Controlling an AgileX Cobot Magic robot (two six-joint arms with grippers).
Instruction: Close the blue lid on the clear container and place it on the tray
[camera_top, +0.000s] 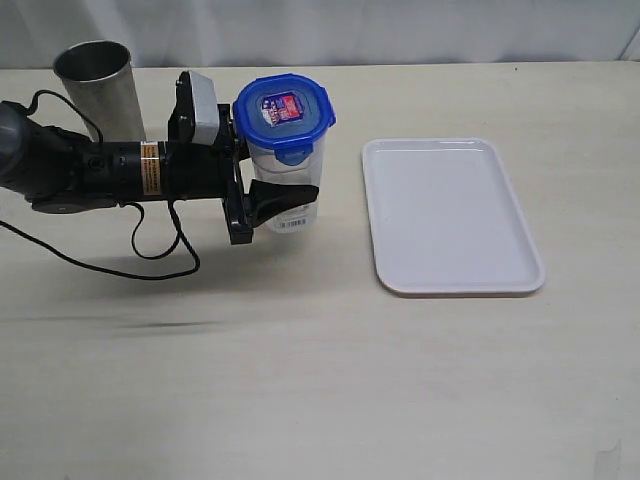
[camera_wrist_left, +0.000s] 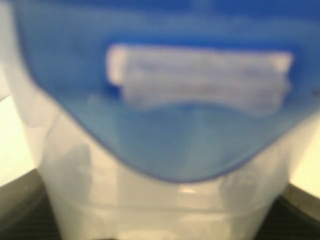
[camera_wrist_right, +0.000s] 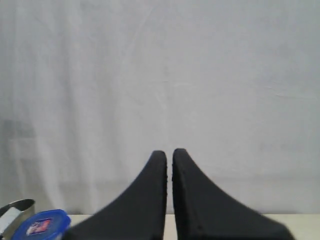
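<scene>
Blurred blue plastic crowds the left wrist view, where a tab of the blue lid (camera_wrist_left: 165, 125) hangs over the clear container (camera_wrist_left: 165, 212), too close to the lens to be sharp. Dark fingers (camera_wrist_left: 17, 210) flank the container's walls. In the exterior view, the left hand (camera_top: 293, 170) is clamped round the clear container (camera_top: 265, 165), which is held upright above the bench in the upper left centre of the frame. One black finger lies across its front and the other is hidden behind it. The blue lid (camera_top: 284, 107) sits on top; whether all its tabs are snapped down cannot be made out. A steel cup (camera_top: 100, 85) stands behind the arm at upper left, its base hidden, and a black cable (camera_top: 160, 262) loops over the pale wood-grain bench (camera_top: 320, 380). The tray (camera_top: 452, 215) lies flat right of centre, well apart from the container, with open bench on every side and a broad bare stretch across the lower half of the frame. The right hand (camera_wrist_right: 169, 162), its fingers pressed together, shows only in its own wrist view. It faces a white curtain (camera_wrist_right: 210, 75), with the lid and cup partly cut off at the frame's edge.
</scene>
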